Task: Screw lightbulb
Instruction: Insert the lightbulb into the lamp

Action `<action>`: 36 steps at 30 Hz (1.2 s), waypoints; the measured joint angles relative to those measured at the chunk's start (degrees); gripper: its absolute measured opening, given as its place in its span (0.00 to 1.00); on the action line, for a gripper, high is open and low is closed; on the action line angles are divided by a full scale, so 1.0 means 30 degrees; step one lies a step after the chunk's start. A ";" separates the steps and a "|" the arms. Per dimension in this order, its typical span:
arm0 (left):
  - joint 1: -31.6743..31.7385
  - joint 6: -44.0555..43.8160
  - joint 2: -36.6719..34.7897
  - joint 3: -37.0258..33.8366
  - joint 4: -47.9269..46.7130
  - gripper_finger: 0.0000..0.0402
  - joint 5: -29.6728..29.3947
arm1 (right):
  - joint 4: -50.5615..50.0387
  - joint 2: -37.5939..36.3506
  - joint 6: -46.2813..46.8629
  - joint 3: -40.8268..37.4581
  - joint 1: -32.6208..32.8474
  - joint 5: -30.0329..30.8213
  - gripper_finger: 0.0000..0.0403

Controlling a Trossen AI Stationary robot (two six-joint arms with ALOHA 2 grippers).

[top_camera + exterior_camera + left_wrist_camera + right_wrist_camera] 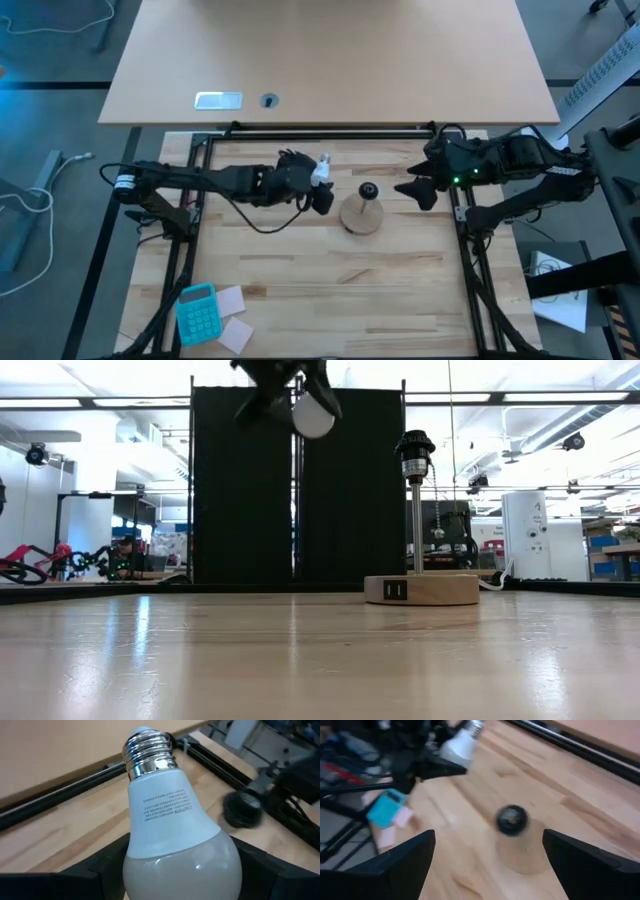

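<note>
My left gripper [318, 188] is shut on the white lightbulb [322, 172], high above the table and just left of the stand. The bulb fills the left wrist view [170, 830], with its metal screw base [147, 752] pointing away from the fingers. The round wooden stand [362, 214] rests on the table by its disc base [422, 589], and its thin post carries the black socket [414, 455]. My right gripper [418, 190] is open and empty just right of the stand. In its wrist view the socket [511, 818] lies between the two fingers. My left gripper pinches the bulb's wide globe end [180, 870] between its two fingers [100, 867], one on each side. The bulb is lifted clear of the table [313, 415]. It is tilted, with its neck and screw base sticking out beyond the fingertips.
A teal calculator [197, 310] and pink paper notes [234, 318] lie near the table's front left. Black frame rails [320, 132] run along the far edge and the sides. A tan desk [330, 60] stands beyond the far edge.
</note>
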 joint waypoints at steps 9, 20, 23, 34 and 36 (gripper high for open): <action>-0.0522 -0.0072 0.0000 0.1605 -0.2574 0.66 0.6169 | 0.2769 0.2079 -0.8764 0.0036 0.3397 0.1595 0.90; -0.0282 -0.3734 0.0015 0.0873 -0.3287 0.66 1.8755 | 0.4791 0.7250 -1.9285 0.0029 0.4013 0.3822 0.90; -0.0289 -0.4183 0.0034 0.0592 -0.3214 0.66 1.9977 | 0.6166 0.8621 -2.0509 0.0029 0.4368 0.3825 0.90; 0.0148 -0.4494 0.0124 0.0551 -0.3009 0.66 2.1061 | 0.9480 1.1466 -2.2702 0.0029 0.5486 0.6372 0.90; 0.0141 -0.4616 0.0124 0.0563 -0.3029 0.66 2.1257 | 0.9487 1.1689 -2.2821 0.0029 0.5464 0.7489 0.90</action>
